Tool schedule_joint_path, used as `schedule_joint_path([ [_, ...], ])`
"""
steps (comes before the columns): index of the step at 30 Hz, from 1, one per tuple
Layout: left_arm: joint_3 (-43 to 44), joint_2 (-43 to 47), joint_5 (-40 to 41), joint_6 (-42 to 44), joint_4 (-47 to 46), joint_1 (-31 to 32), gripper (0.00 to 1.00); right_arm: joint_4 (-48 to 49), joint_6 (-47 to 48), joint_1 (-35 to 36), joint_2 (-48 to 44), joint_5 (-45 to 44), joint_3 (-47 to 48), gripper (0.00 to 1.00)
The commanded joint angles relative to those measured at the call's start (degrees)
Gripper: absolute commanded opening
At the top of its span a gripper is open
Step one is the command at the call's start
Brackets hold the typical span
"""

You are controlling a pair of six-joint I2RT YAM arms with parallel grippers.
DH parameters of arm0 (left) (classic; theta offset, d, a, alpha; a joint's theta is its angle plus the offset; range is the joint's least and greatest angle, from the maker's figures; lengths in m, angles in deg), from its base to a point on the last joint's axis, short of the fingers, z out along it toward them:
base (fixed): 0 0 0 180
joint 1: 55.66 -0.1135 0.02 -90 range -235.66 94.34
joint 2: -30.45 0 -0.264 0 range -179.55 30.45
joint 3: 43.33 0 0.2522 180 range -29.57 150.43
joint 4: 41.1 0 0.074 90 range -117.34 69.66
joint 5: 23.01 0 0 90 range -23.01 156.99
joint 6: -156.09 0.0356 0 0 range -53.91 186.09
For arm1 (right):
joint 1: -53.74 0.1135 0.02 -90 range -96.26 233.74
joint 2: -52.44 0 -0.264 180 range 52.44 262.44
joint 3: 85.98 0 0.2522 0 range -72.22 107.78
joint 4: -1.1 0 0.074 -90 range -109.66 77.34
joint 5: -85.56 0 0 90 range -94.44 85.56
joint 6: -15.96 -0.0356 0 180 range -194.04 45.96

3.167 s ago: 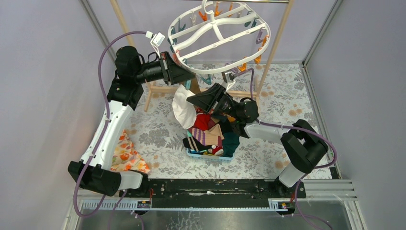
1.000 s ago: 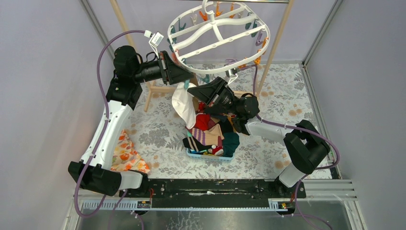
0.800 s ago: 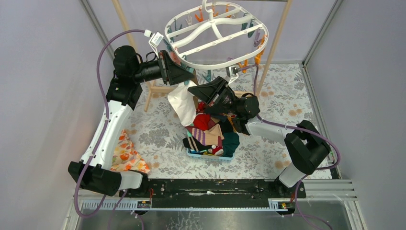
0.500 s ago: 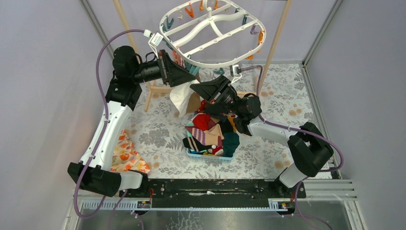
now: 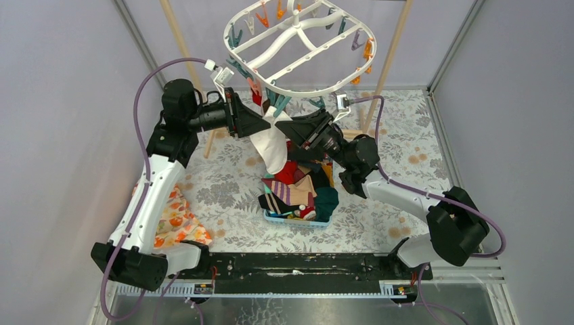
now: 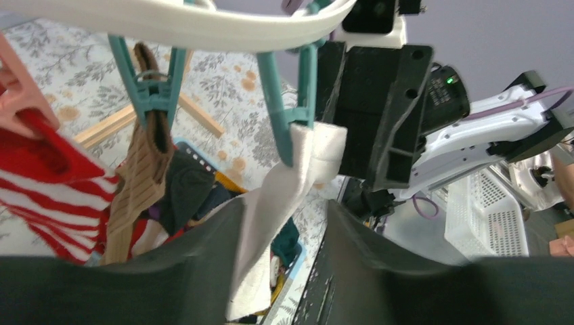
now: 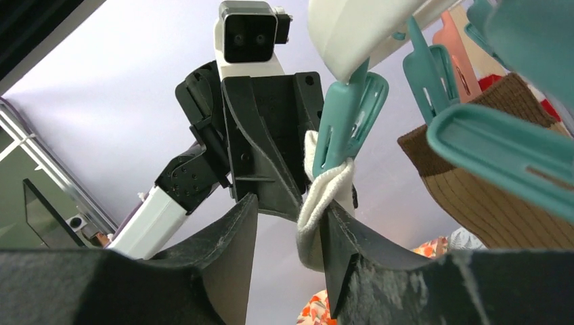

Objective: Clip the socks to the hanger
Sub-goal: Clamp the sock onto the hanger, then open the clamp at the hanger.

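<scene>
The white-and-black left arm [image 5: 152, 196] stands up from its base and bends at the elbow, wrist level. Its black two-finger left gripper [image 5: 265, 123] points sideways toward its partner. The white-and-black right arm [image 5: 399, 193] reaches up and across, and its black two-finger right gripper [image 5: 282, 126] points back the other way. The two sets of fingertips are almost tip to tip. Both pairs of jaws stand apart (each wrist camera sees the other gripper straight ahead, just beyond its own fingers).

White sock [image 5: 273, 139] now on teal peg [image 7: 342, 125]
</scene>
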Motion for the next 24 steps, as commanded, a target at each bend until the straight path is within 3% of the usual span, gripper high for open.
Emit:
schedule_joint_path([
  [1,-0.36,0.01,1.24,3.08,0.76,0.17,0.31,-1.91,1.52,-0.38,-1.82,0.75,1.17,0.47],
  [4,0.53,0.22,2.32,3.49,1.53,0.18,0.09,-6.25,3.91,-0.38,-4.6,-0.64,-0.59,0.58],
  [10,3.63,1.28,5.84,7.21,6.48,0.1,0.03,-21.63,13.94,-0.47,-15.2,-6.83,-6.26,0.99],
  [14,4.57,1.42,7.8,7.59,8.5,0.05,0.01,-30.66,19.26,-0.47,-21.01,-14.98,-8.7,1.0],
  [18,4.89,1.65,8.14,6.79,9.17,0.01,0.01,-38.07,17.5,-0.47,-22.72,-28.14,-6.99,1.0],
  [21,5.37,1.66,8.57,6.64,9.59,0.01,0.01,-29.57,24.2,-0.47,-22.24,-27.71,-8.29,1.0],
  [24,6.2,1.51,9.26,7.17,10.49,0.02,0.01,-27.06,29.6,-0.51,-19.96,-22.2,-5.53,0.88],
])
